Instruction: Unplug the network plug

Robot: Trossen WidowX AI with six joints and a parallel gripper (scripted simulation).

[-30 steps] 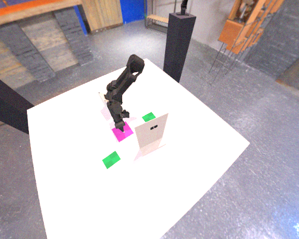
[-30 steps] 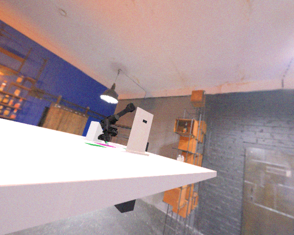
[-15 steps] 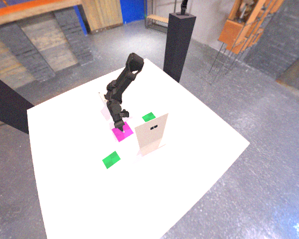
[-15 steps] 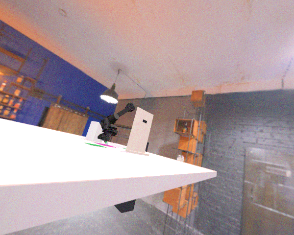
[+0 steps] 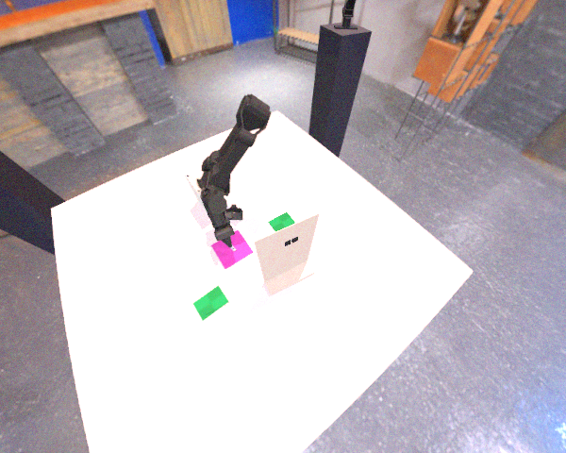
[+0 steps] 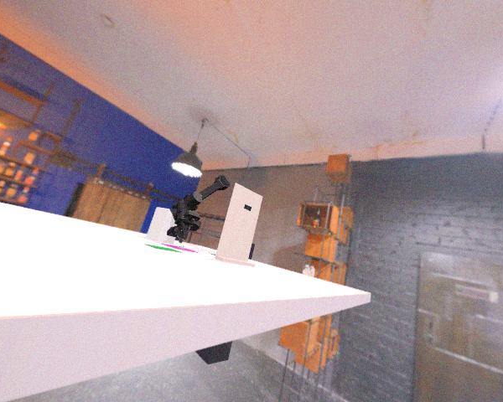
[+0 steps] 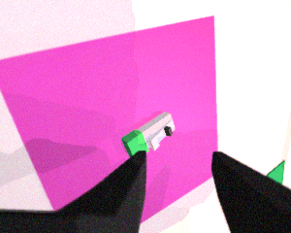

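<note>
The pincer [image 5: 230, 243] [image 6: 180, 240] [image 7: 178, 159], matte black with tapering, wedge-shaped fingers, stands partly open, a gap between the two tips; nothing is gripped. The plug [image 5: 233, 248] [image 7: 150, 134] lies inside the magenta square [image 5: 243, 252] [image 6: 190, 249] [image 7: 179, 63], clear of its edges. It is a small faceted block: a pale grey body, a green end, a thin whitish tab along one side and a small black piece beside the tab. In the wrist view the green end appears near the tip of one finger; whether they touch cannot be determined. The square is flat and evenly coloured, crossed by soft shadows. Green patches [image 5: 210, 302] [image 6: 163, 248] [image 7: 277, 173], likewise flat, lie on either side of it. Nearby stands the upright panel [image 5: 286, 258] [image 6: 240, 224], a smooth, pale rectangular plate with dark rectangular openings near its top. The white table [image 5: 175, 370] [image 6: 178, 332] is overexposed, its surface texture indistinct. The plug is too small to resolve in the exterior view; the finger bases are cut off in the wrist view.
</note>
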